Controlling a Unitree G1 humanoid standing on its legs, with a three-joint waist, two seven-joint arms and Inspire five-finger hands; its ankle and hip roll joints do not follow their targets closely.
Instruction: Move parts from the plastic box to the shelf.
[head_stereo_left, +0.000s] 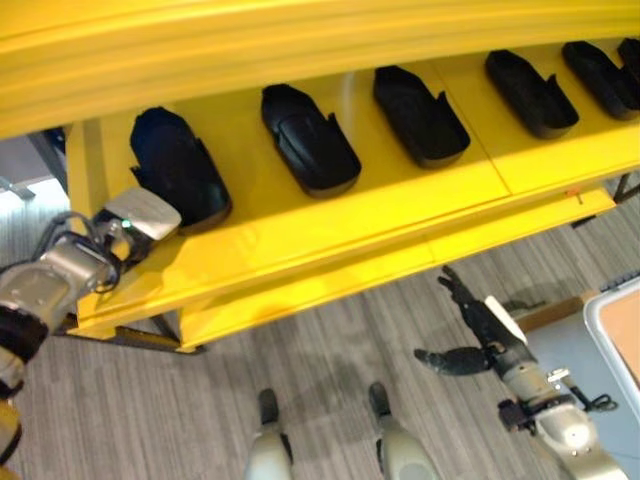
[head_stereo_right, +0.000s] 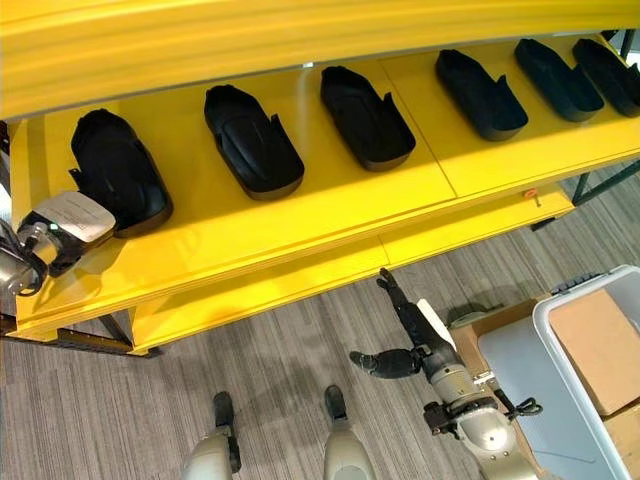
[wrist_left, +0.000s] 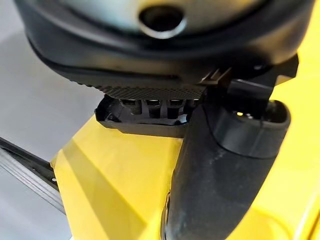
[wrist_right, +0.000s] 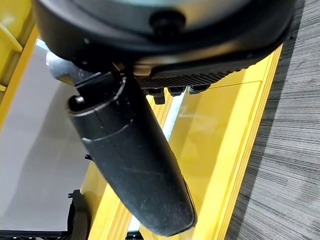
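Several black moulded parts lie in a row on the yellow shelf (head_stereo_left: 400, 200). My left hand (head_stereo_left: 145, 215) rests at the near end of the leftmost part (head_stereo_left: 175, 160), against the shelf's left end. In the left wrist view that part's ribbed end (wrist_left: 145, 112) sits just past the palm, with the thumb (wrist_left: 225, 165) stretched over the yellow board. My right hand (head_stereo_right: 430, 345) hangs open above the floor below the shelf's front edge and holds nothing. The plastic box (head_stereo_right: 560, 330) stands at the lower right, beside the right arm.
A brown cardboard sheet (head_stereo_right: 600, 350) lies in the plastic box. A second yellow board (head_stereo_left: 330, 280) runs below the shelf's front lip, and an upper yellow beam (head_stereo_left: 300, 50) overhangs the row of parts. Grey striped floor (head_stereo_left: 330, 340) lies between shelf and box.
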